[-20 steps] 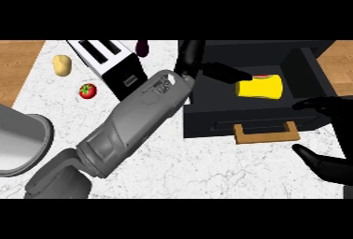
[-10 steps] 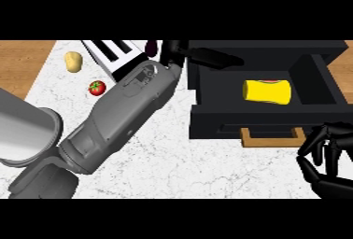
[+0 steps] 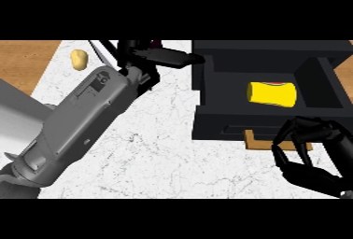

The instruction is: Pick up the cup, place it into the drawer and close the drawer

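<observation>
The yellow cup [image 3: 272, 94] lies on its side inside the open black drawer [image 3: 221, 126], a smooth squat cylinder against flat matte walls. At about five o'clock from it, the right hand [image 3: 310, 154] hovers with fingers curled and holding nothing, just off the drawer's front and its wooden handle [image 3: 258, 140]. Over at ten o'clock, the left hand [image 3: 155, 58] holds nothing, fingers stretched toward the drawer's rim. A pale potato [image 3: 79, 59] sits farther out on the speckled marble counter [image 3: 179, 163]. The risk I see: a skewed push could jam the drawer, or the left fingers get caught.
</observation>
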